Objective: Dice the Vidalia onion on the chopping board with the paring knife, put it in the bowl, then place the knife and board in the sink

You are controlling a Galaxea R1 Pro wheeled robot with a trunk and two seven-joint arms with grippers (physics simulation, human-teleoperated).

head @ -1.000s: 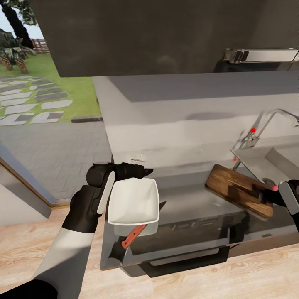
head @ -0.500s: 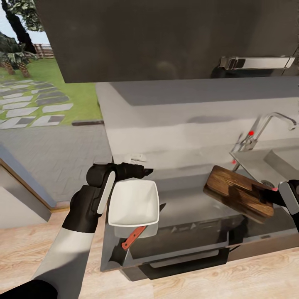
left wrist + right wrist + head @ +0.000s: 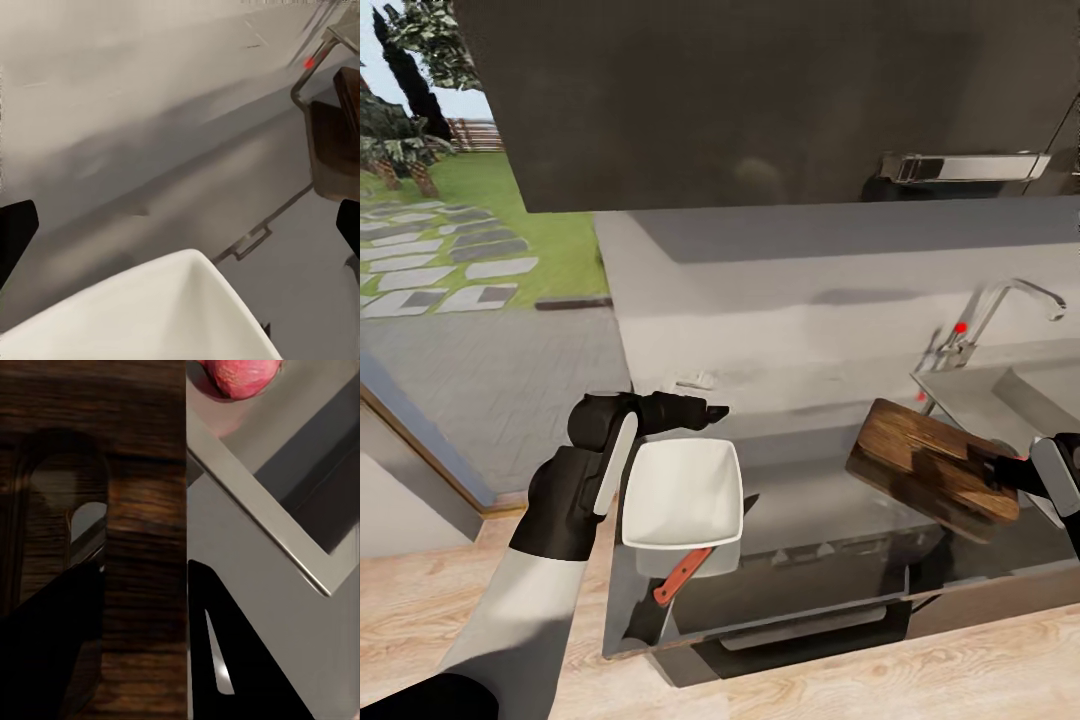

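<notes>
The head camera looked forward and down from above over the countertop (image 3: 830, 490), with the sink (image 3: 1000, 390) at about three o'clock. The left wrist camera sat close over the bowl (image 3: 165, 315), facing the wall. The right wrist camera pressed close against the chopping board (image 3: 142, 510); all three views shared that board.

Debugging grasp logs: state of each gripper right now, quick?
Left gripper: open, empty, above the shallow white squarish bowl.
Right gripper: shut on the dark brown wooden chopping board, held at its slot-handle end.
</notes>
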